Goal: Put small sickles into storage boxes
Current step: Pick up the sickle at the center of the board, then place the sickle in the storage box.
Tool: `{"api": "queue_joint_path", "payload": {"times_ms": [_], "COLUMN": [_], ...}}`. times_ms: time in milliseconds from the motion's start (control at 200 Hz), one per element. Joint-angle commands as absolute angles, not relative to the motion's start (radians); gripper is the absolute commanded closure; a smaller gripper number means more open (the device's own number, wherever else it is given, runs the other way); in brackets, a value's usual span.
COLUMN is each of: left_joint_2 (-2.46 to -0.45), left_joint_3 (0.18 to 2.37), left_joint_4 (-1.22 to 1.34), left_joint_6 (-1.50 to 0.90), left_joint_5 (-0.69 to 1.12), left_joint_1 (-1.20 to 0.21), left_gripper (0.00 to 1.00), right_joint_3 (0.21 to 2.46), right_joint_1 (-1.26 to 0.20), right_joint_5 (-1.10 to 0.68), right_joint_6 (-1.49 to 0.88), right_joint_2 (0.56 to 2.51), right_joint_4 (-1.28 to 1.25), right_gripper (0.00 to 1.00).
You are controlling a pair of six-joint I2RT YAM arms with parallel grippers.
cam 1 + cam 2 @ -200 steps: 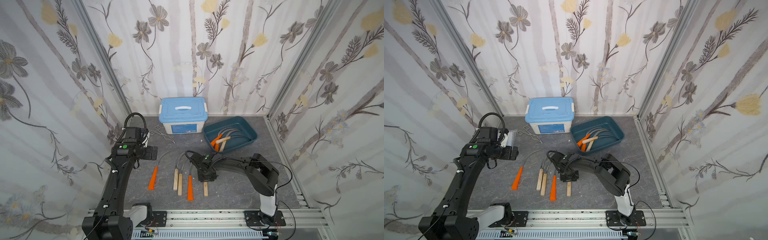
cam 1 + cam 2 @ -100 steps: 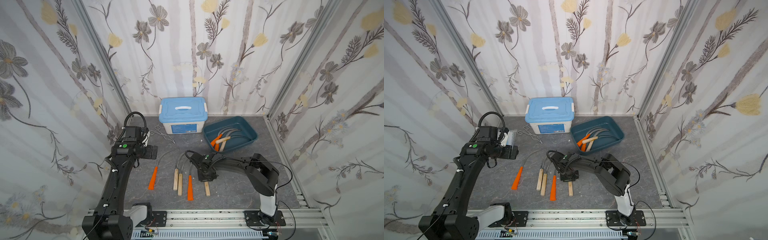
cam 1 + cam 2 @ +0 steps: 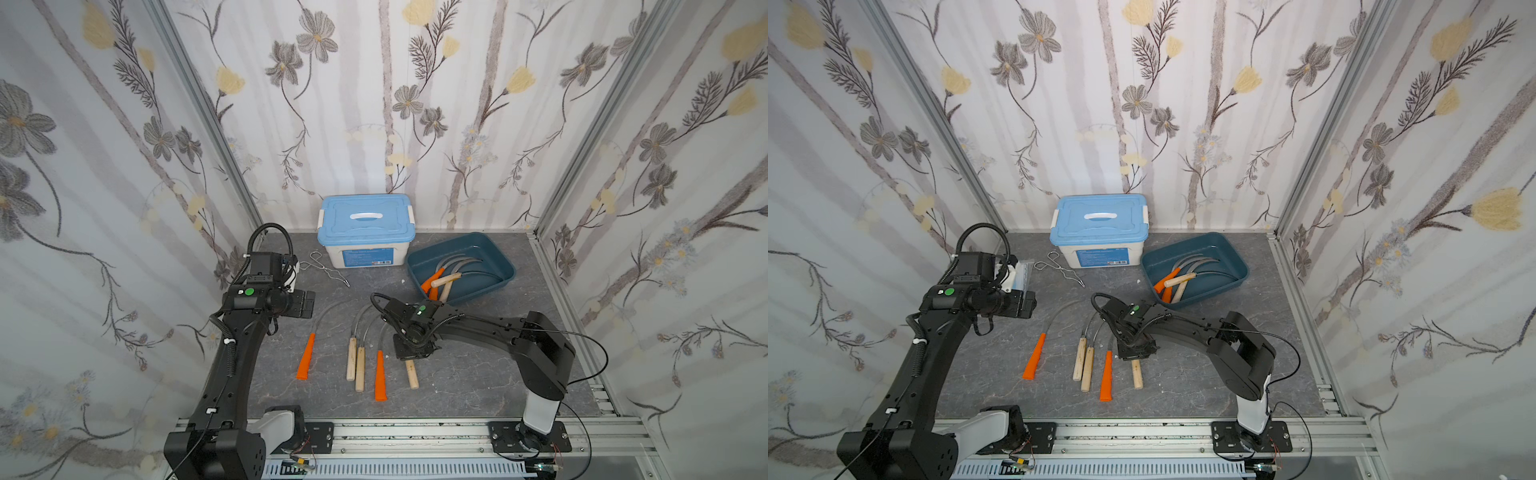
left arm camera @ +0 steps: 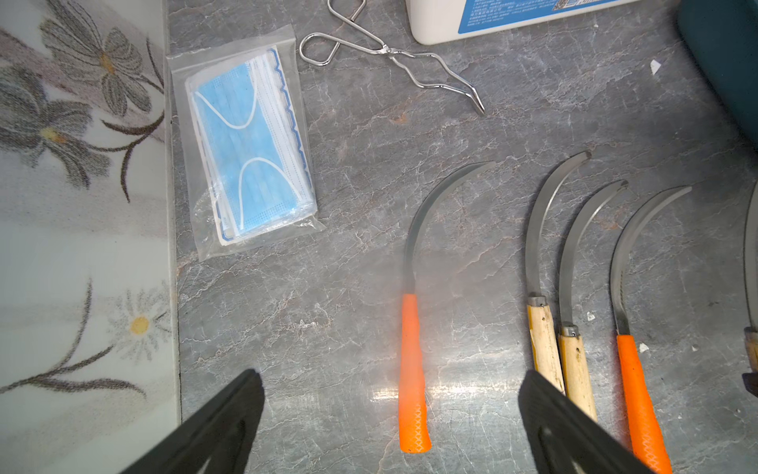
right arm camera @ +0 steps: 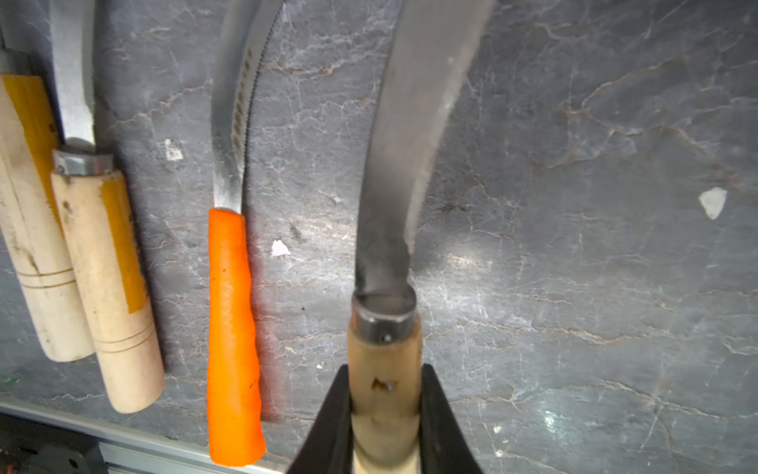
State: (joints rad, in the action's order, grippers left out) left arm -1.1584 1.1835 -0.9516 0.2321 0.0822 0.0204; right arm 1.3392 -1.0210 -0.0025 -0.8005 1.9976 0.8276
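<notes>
**Pick step: end sickle of the floor row gripped, lift not yet evident.**
Lower centre of a top view: right gripper (image 5: 385, 381) closed narrow on the pale wooden handle of the held sickle (image 3: 411, 373), just behind the metal ferrule. Long axis near-to-far, butt toward lower edge, curved blade toward upper edge.
Just left: four loose sickles (image 3: 360, 368), parallel, same heading.
Centre left: left gripper (image 4: 390, 372) spread wide, empty.
Upper right: teal storage tray (image 3: 469, 294) holding several stowed sickles (image 3: 451, 270).
Next, by judgement: lift clear of neighbours, carry up-right, align blade with tray length, release low.
</notes>
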Motion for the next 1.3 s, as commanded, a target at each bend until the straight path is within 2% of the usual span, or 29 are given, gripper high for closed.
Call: {"api": "queue_joint_path", "payload": {"times_ms": [0, 305, 600, 1294], "left_joint_2": [-1.159, -1.162, -1.166, -1.144], "left_joint_3": [1.185, 1.198, 1.207, 1.206], "left_joint_4": [-0.927, -0.927, -0.928, -0.937], "left_joint_6": [0.236, 0.235, 0.23, 0.232], "left_joint_5": [0.079, 0.079, 0.084, 0.086], "left_joint_1": [0.021, 0.021, 0.021, 0.021], "left_gripper": [0.0, 0.0, 0.0, 0.0], "right_joint_3": [1.353, 1.413, 1.412, 1.431], "right_joint_1": [-1.02, -1.005, -0.926, -0.576], "right_joint_5": [-0.003, 0.0, 0.001, -0.121], "right_joint_6": [-0.785, -0.763, -0.749, -0.749], "right_joint_2": [1.975, 1.937, 1.853, 1.721], "right_joint_4": [0.84, 0.89, 0.911, 0.837], "right_gripper": [0.92, 0.91, 0.91, 0.9]}}
